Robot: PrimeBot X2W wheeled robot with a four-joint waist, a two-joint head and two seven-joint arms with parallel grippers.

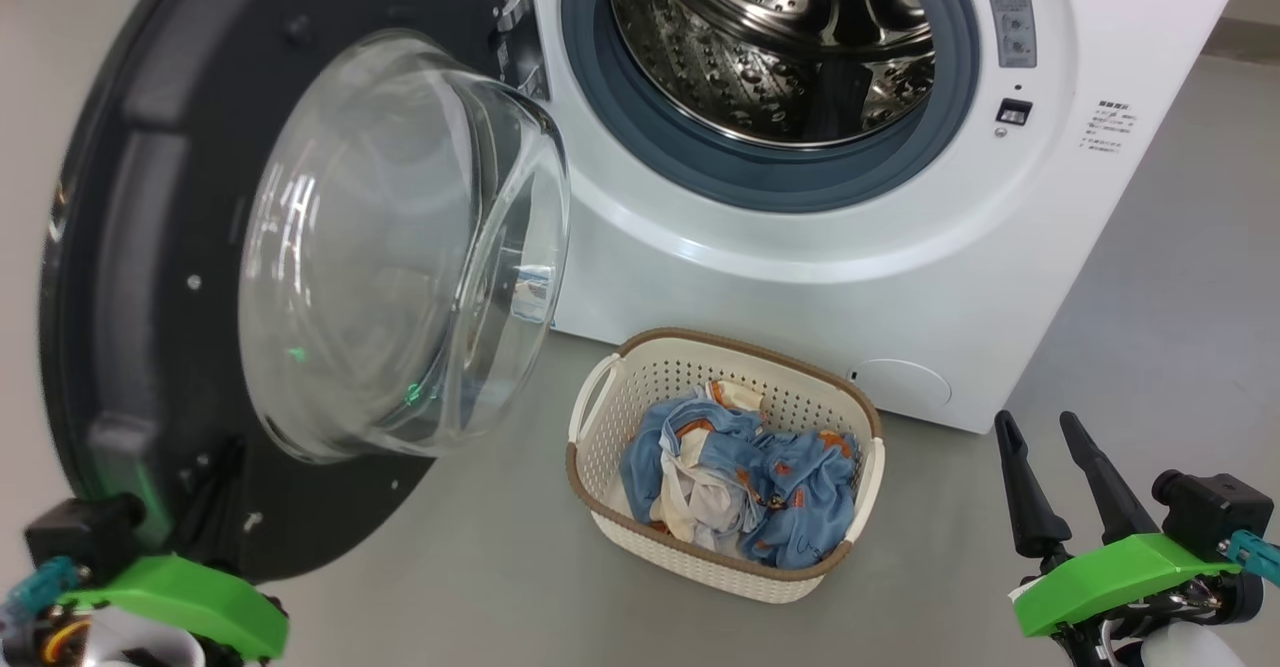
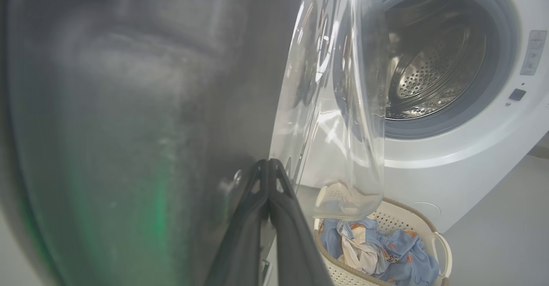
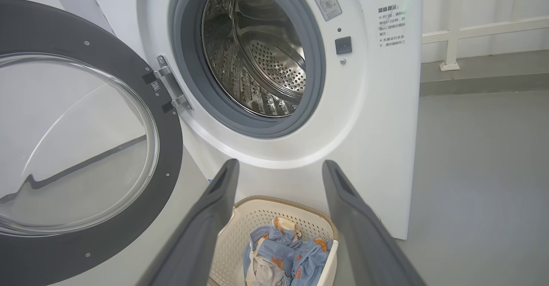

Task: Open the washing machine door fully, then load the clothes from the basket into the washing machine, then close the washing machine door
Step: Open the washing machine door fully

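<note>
— What is on your left?
— My left gripper [image 2: 269, 166], jaws pressed tight together, right by the open washing machine door [image 1: 150, 247].
— Where are the clothes [image 1: 790, 487]?
— In the basket [image 1: 610, 387] on the floor, in front of the washing machine [image 1: 800, 247]. On my right gripper [image 1: 1036, 419] the jaws are wide, holding nothing.

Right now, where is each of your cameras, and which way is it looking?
Head view: up on my head, looking down at the washing machine, its open door and the basket; my right gripper shows low right.
Left wrist view: on my left wrist, close beside the door, looking along my shut left gripper towards the drum.
Right wrist view: on my right wrist, facing the drum past my open right gripper.
All three share the basket of clothes.
</note>
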